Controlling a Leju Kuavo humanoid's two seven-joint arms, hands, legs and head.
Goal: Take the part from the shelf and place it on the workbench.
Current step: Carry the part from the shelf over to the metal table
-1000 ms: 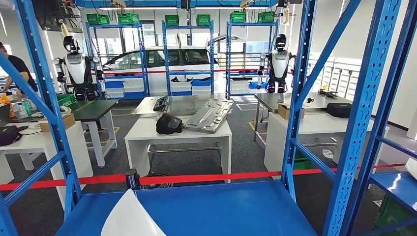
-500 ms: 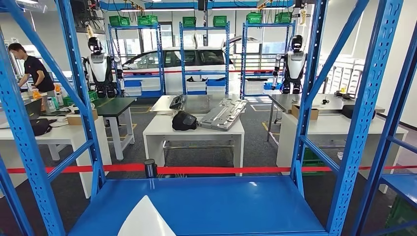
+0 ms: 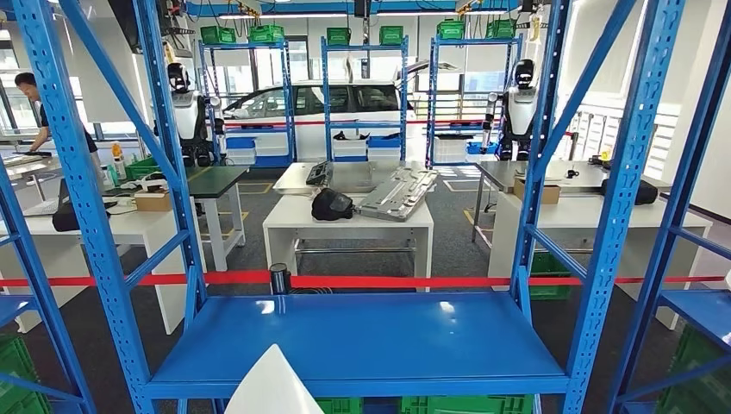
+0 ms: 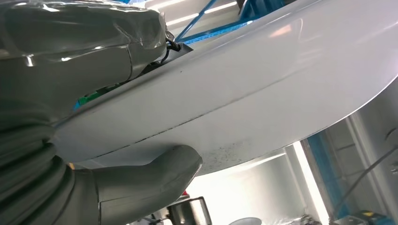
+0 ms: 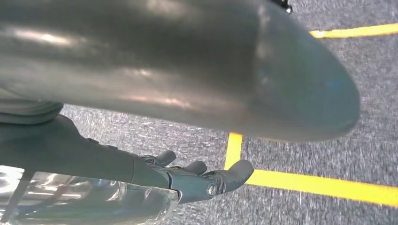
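The part is a smooth white curved panel. Its pointed tip [image 3: 274,390] pokes up at the bottom of the head view, in front of the blue shelf board [image 3: 371,341]. In the left wrist view my left hand [image 4: 94,140] grips the panel [image 4: 263,84], thumb under it and the smooth grey fingers above it. My right hand [image 5: 197,180] hangs over grey carpet, its dark fingers stretched out and holding nothing, with a thick grey blurred shape above them. A white workbench [image 3: 293,226] stands beyond the shelf, behind a red tape.
Blue shelf uprights [image 3: 86,198] and diagonal braces frame the view on both sides. A red barrier tape [image 3: 388,281] runs across behind the shelf. The white bench carries a black helmet [image 3: 332,205] and a metal panel [image 3: 398,193]. A person [image 3: 34,108] stands far left. Green crates sit under the shelf.
The whole picture has shifted: the camera has moved, and more of the shelf board and its front edge shows now. The white panel's tip stays at the bottom, in my left hand.
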